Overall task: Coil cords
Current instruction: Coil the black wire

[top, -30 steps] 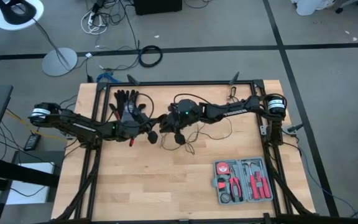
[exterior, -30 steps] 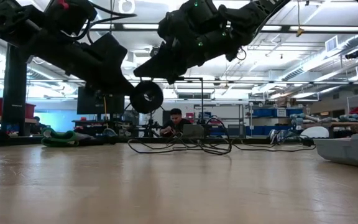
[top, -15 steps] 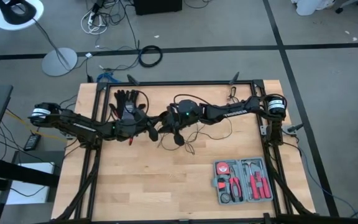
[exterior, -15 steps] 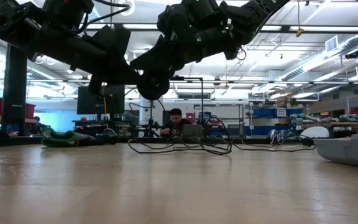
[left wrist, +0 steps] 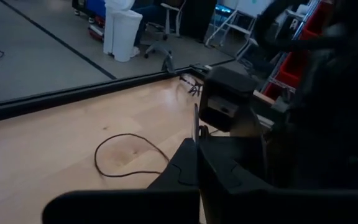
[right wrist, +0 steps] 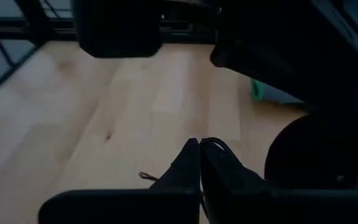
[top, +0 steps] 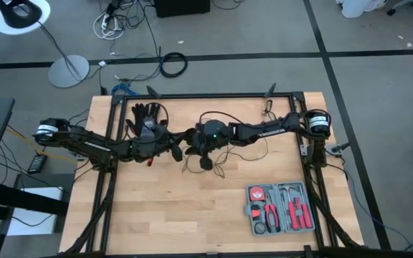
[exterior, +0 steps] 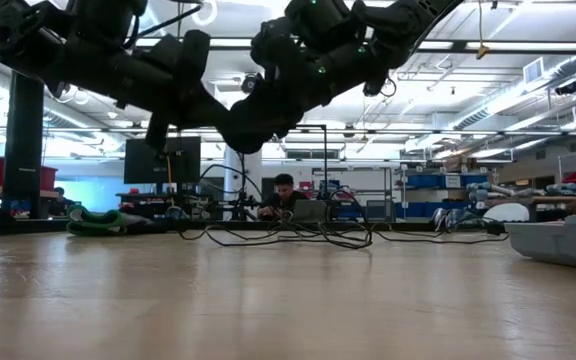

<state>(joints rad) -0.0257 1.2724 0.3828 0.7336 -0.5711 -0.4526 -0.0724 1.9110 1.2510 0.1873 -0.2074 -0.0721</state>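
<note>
The cords are one thin black wire; its slack (top: 219, 170) lies in loose loops on the wooden table (top: 163, 215) under the right arm, seen also in the low view (exterior: 298, 237). Its round black disc (exterior: 251, 130) hangs high above the table between the two gripper tips. My left gripper (top: 176, 152) comes in from the table's left and is shut on the wire. My right gripper (top: 192, 148) reaches in from the right, nearly tip to tip with it, also shut on the wire. Another loop of the wire (left wrist: 126, 155) rests flat on the boards. My left gripper pinches the thin wire (left wrist: 196, 124) between its two fingertips, reaching about level from the table's left. The wire stands up out of the shut tips. The disc hangs clear of the table by these fingers; how it joins them is hidden by both grippers. My right gripper pinches the wire at its fingertips, slanting down from the table's right. A short bend of wire (right wrist: 215, 143) curls out beside the shut tips. The rest hangs slack down onto the table.
A black glove (top: 146, 118) lies at the far left of the table behind the left arm. An open grey tool case (top: 279, 208) sits at the near right, seen also in the low view (exterior: 565, 240). Bare boards stretch along the near side.
My left gripper has rolled and tipped upward. The disc, which hung below its tips, has swung up and toward the right gripper and now sits dark against both arms. The wire on the table has stayed slack.
</note>
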